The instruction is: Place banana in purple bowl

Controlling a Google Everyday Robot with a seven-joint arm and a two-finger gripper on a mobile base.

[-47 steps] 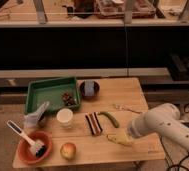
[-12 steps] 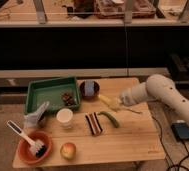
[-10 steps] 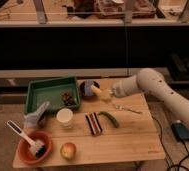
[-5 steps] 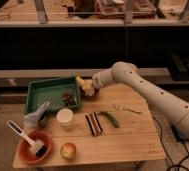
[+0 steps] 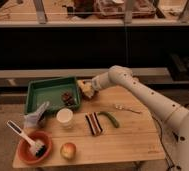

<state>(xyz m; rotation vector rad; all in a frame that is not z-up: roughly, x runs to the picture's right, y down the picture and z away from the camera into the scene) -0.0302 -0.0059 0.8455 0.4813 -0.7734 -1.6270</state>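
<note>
My gripper (image 5: 87, 89) is at the back of the wooden table (image 5: 133, 140), just right of the green tray (image 5: 48, 90). It is shut on the small yellow banana (image 5: 85, 90) and holds it directly over the spot where the purple bowl stands. The gripper and banana cover the purple bowl almost wholly; only a dark edge (image 5: 93, 96) shows beneath them. My white arm (image 5: 143, 95) reaches in from the right across the back of the table.
The green tray holds a brown piece (image 5: 68, 98). A grey cloth (image 5: 35, 116), a white cup (image 5: 64, 117), a striped brown piece (image 5: 93, 123), a green curved piece (image 5: 109, 119) and a fork (image 5: 127, 108) lie mid-table. An orange bowl with a brush (image 5: 34, 146) and an apple (image 5: 68, 150) sit at the front left.
My gripper took the banana from the front right of the table and carried it left and back. It now sits lower over the purple bowl than half a second ago.
</note>
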